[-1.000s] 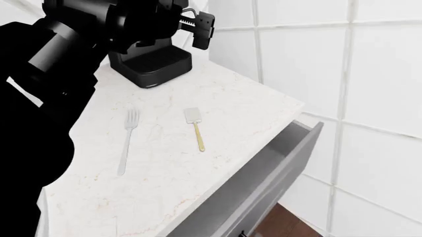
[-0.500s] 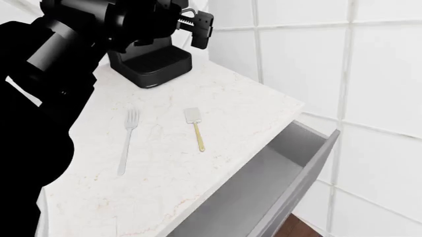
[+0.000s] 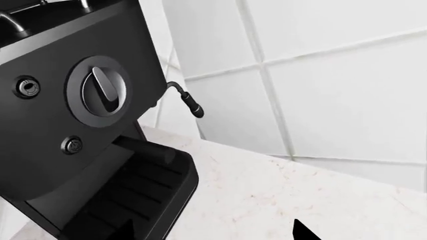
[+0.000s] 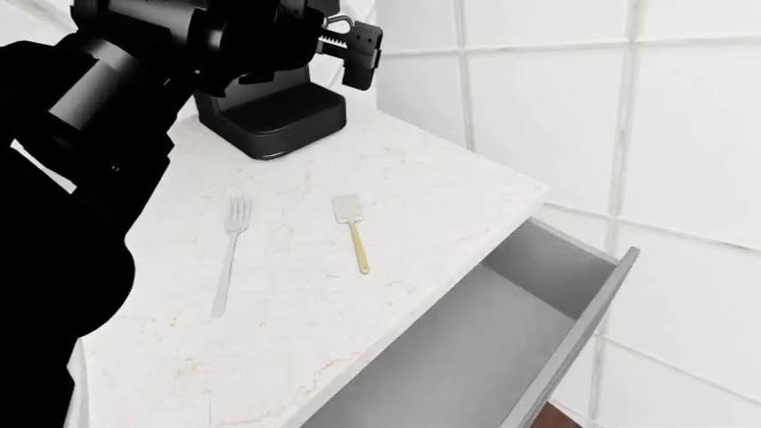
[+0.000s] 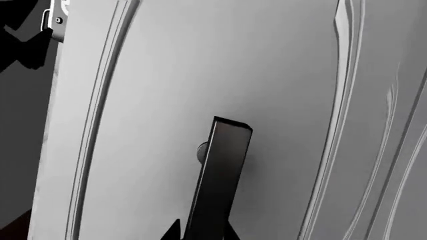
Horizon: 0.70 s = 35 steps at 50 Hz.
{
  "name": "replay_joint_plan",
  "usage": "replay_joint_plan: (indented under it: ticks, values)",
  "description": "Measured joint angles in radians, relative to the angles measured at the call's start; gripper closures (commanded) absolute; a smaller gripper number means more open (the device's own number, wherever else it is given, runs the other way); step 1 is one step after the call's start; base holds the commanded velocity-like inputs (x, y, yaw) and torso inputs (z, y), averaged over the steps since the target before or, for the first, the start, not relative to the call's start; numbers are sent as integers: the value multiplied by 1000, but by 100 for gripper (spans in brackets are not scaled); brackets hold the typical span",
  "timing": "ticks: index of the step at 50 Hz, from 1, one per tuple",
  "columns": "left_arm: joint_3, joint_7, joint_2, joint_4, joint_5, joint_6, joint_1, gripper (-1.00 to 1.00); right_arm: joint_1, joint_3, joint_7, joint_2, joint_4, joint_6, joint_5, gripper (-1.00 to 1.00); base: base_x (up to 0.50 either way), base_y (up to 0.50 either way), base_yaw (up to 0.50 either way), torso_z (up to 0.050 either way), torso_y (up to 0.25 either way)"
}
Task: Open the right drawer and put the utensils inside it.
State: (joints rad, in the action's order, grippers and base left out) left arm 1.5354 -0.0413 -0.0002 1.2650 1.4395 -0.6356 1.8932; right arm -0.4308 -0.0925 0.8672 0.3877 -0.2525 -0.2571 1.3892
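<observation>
Grey and smooth inside, the right drawer [image 4: 476, 348] is seen pulled well out from under the marble tabletop [image 4: 393, 178], at about four o'clock in the head view. Its black bar handle [image 5: 217, 185] is shown close up against the ornate front in the right wrist view, with dark tips of the right hand [image 5: 200, 231] on either side of the bar at the picture's edge. The handle appears to be grasped there, though it cannot be told for certain.

The opening step is judged nearly complete. To finish it well, the pull should be kept straight along the drawer's travel, so that the handle is not twisted, and the bar should be let go only once ample room is exposed.

On the tabletop the slim silvery fork [image 4: 232, 254] is found at nine o'clock, tines pointing away. The spatula [image 4: 352, 230], with whitish square head and thin golden handle, lies just beside it near the centre. Both rest apart, untouched.

The left hand [image 4: 353, 43] is raised beside the black coffee machine [image 3: 73, 115] at eleven o'clock; whether it is released or clenched cannot be told.
</observation>
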Motion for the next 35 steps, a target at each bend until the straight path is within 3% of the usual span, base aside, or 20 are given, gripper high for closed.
replay_joint_plan:
  ticks: [3, 4, 12, 26, 35]
  values:
    - [-1, -2, 0, 1, -2, 0, -1, -100, -2, -2, 15, -2, -8, 5, -3, 100, 1, 1, -4, 0, 0]
    - [-1, -3, 0, 2, -3, 0, -1, -100, -2, -2, 20, -3, -10, 7, -4, -100, 0, 0, -4, 0, 0]
    - [-3, -6, 0, 3, -6, -2, -1, -100, -66, -12, 80, 9, -27, 20, -5, -100, 0, 0, 0, 0, 0]
    - [-8, -12, 0, 8, -9, -3, 0, -100, -207, 89, 142, -18, 73, 123, 63, -100, 0, 0, 0, 0, 0]
    - [-10, -17, 0, 14, -11, -1, -3, -100, -295, 439, 140, -220, 296, 36, -61, -100, 0, 0, 0, 0, 0]
